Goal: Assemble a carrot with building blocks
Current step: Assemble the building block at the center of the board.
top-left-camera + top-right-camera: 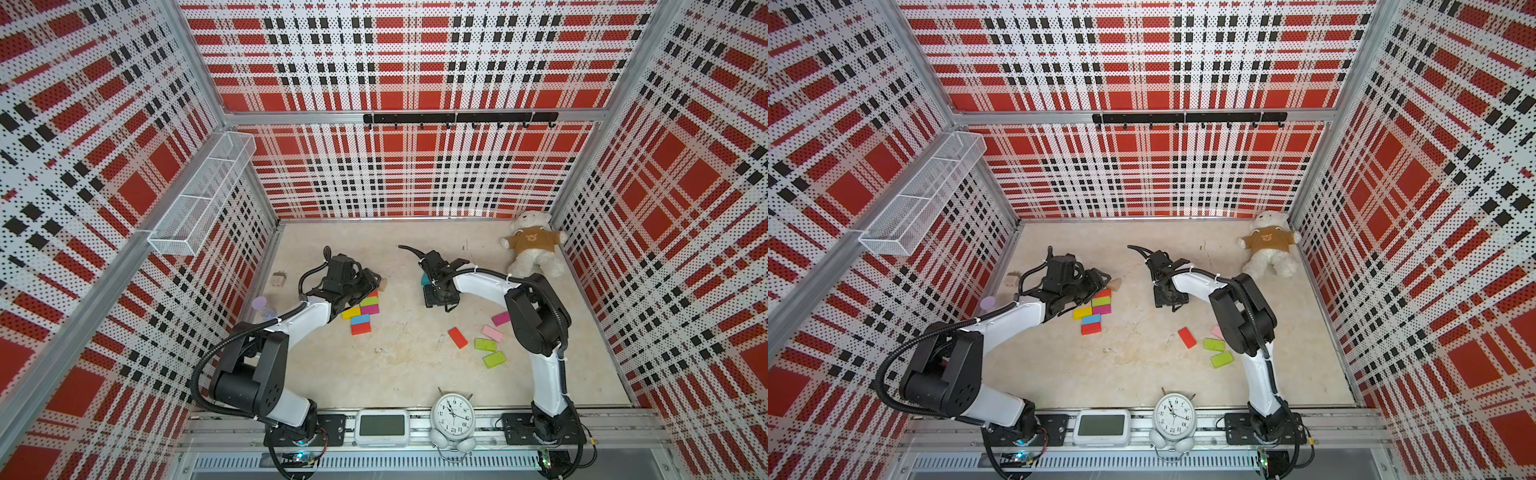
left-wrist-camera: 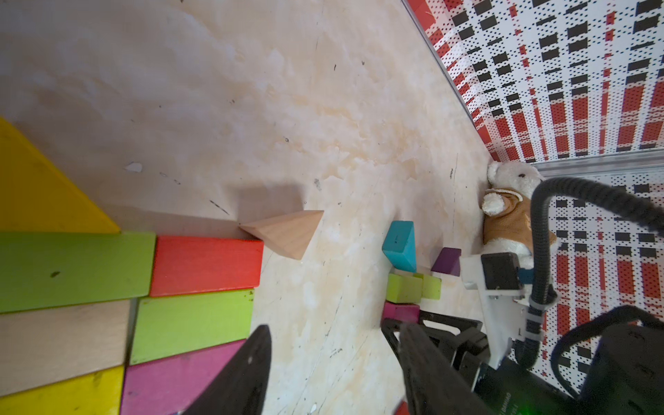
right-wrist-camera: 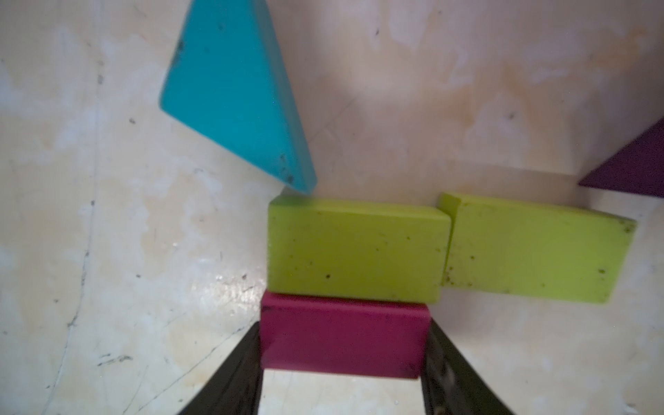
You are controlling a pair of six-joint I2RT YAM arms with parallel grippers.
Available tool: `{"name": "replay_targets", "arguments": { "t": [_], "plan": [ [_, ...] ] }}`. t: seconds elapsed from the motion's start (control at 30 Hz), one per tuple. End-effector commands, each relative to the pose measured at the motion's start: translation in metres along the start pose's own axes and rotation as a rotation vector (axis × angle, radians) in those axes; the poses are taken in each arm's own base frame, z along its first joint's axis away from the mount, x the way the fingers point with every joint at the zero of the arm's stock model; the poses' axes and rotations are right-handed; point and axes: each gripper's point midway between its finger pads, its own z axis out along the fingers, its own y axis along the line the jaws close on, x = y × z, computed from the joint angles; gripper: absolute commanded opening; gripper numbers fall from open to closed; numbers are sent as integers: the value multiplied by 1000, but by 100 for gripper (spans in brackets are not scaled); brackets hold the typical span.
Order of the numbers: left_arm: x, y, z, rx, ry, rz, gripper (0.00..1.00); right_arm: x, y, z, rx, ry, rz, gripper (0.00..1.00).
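In both top views the left gripper (image 1: 369,282) (image 1: 1100,279) sits left of centre, low over a cluster of blocks (image 1: 360,319) (image 1: 1091,319). Its arm rises from the lower-left base, bends at the elbow and reaches up and to the right. From here I cannot tell how far its fingers are spread. The right gripper (image 1: 441,300) (image 1: 1168,300) is near the middle. Its arm climbs from the lower-right base, folds at a high elbow and stretches leftward, with the wrist turned down. It covers whatever lies beneath it, and only a teal triangle (image 1: 424,279) peeps out at its left. Loose blocks (image 1: 485,344) lie at the table's lower right, some half hidden by that arm.

In the left wrist view the left gripper (image 2: 332,327) has its fingers (image 2: 244,373) spread, with bare table between them and nothing held. One finger overlaps the cluster's magenta piece (image 2: 169,381). A red block (image 2: 206,266) has a tan triangle (image 2: 287,233) against its corner. A yellow triangle (image 2: 43,187) is cut off by the frame edge.

In the right wrist view, slightly blurred, the right gripper (image 3: 345,325) pinches a dark magenta block (image 3: 343,337) by its short ends. The block's long edge touches a lime block (image 3: 355,251). A second lime block (image 3: 535,251) lies end to end with that one. A purple triangle (image 3: 632,169) is cut off.
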Motion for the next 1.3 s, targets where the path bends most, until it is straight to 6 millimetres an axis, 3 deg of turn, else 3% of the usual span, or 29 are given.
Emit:
{"name": "replay_targets", "arguments": {
  "t": [0.0,0.33,0.7,0.87,1.03,1.27],
  "plan": [
    [-8,-5,2,14,-24,3,60,0,-5,8,28,18,-5,60],
    [-6,-4,2,10,-20,2,60,-7,-2,-2,13,-6,-1,77],
    [-6,-5,0,15,-22,2,60,-21,-1,-45,-32,-80,15,81],
    [-7,-8,-3,26,-26,5,60,-12,-8,-72,-50,-86,23,81],
    [-8,-12,-8,36,-37,9,60,16,-48,-95,9,-69,15,79],
    [-10,-19,-7,47,-36,18,60,63,-140,-84,117,39,158,79]
  ]
}}
